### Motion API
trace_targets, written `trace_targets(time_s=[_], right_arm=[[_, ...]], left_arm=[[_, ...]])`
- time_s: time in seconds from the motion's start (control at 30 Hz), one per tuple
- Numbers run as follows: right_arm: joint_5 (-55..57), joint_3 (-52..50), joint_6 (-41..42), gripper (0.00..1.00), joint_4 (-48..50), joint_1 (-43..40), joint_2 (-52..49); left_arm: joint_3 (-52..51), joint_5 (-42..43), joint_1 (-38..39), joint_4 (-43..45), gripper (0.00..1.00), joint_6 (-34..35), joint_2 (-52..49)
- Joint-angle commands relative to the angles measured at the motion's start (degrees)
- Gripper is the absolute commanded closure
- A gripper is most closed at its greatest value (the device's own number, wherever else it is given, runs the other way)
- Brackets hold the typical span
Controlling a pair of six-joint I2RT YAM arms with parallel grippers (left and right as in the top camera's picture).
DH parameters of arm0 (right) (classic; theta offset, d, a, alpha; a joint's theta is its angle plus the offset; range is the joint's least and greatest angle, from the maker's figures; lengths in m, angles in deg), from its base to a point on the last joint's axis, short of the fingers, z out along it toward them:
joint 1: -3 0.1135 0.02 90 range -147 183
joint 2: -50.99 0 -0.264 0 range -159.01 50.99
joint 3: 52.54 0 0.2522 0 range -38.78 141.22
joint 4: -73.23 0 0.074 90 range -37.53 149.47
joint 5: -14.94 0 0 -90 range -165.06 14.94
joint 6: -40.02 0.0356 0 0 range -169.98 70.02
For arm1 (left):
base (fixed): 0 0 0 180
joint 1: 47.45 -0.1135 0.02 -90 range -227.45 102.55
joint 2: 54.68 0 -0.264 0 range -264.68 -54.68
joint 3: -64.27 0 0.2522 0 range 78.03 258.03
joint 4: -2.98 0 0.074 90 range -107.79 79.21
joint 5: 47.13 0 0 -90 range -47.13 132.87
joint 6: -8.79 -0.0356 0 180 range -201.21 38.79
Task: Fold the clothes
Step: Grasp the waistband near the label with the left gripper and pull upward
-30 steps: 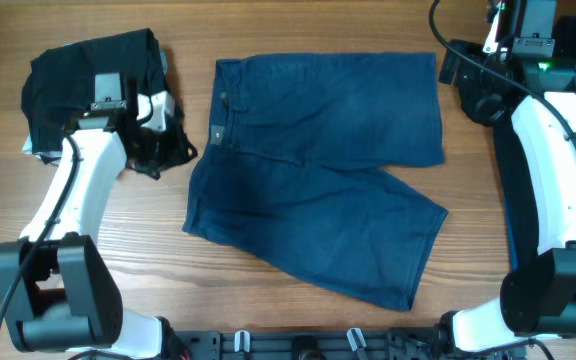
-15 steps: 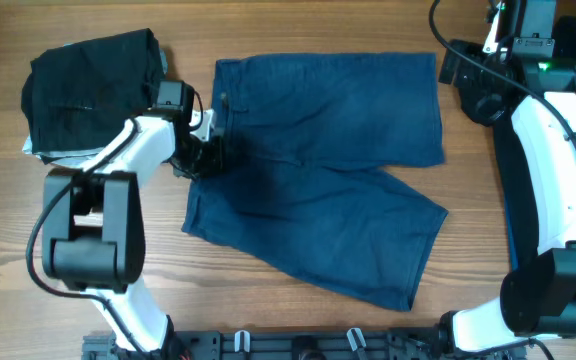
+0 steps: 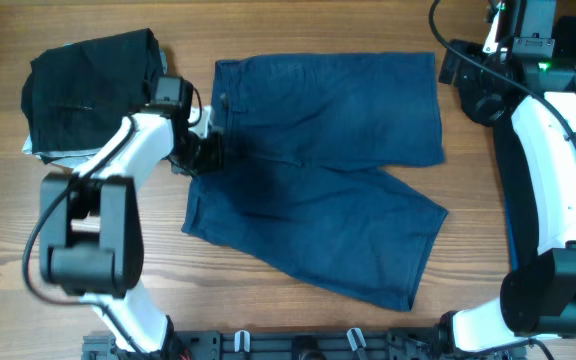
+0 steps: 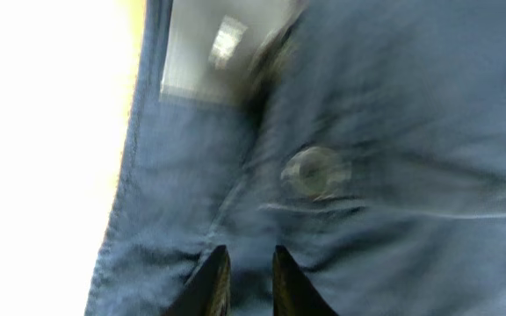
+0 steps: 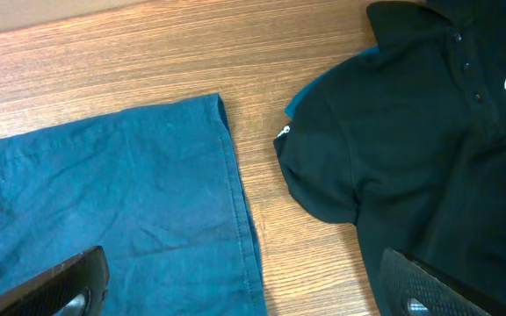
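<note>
Blue shorts (image 3: pixel 318 170) flat mid-desk (image 3: pixel 88 250), waistband to the left. Left hand (image 3: pixel 203 150) sits on the waistband's left edge, just below the button (image 4: pixel 314 171). Fingers (image 4: pixel 211 279) drawn close with a thin gap over denim; cannot tell if cloth is nipped. Right hand (image 5: pixel 244 290) spread wide above the shorts' far hem, beside a black polo (image 5: pixel 437 149). A second ago the left hand was off the shorts, by the folded black garment (image 3: pixel 88 85); shorts unmoved

Shorts button (image 4: pixel 314 171) blurred (left wrist view); black polo (image 5: pixel 429 132) cut off right.
</note>
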Motion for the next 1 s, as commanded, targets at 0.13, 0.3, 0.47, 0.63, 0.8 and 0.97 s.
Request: trace_targets(time_s=[0.13, 0.3, 0.47, 0.63, 0.8, 0.97], right_arm=[[0.35, 0.0, 0.07, 0.0, 0.09, 0.28, -0.66], [0.35, 0.0, 0.09, 0.0, 0.09, 0.28, -0.66], [0.37, 0.0, 0.09, 0.0, 0.09, 0.28, -0.66], [0.35, 0.0, 0.09, 0.0, 0.09, 0.28, -0.66], [0.35, 0.0, 0.07, 0.0, 0.09, 0.28, -0.66], [0.35, 0.0, 0.09, 0.0, 0.09, 0.28, -0.66]], left_arm=[[1.81, 0.92, 1.2, 14.6, 0.39, 0.5, 10.32], [1.81, 0.9, 1.14, 24.28, 0.35, 0.5, 5.11], [1.81, 0.68, 1.03, 36.13, 0.34, 0.52, -3.65], [1.81, 0.68, 1.05, 44.52, 0.36, 0.52, -10.62], [1.81, 0.68, 1.05, 47.41, 0.37, 0.98, -13.99], [1.81, 0.74, 1.09, 48.26, 0.41, 3.45, -16.33]])
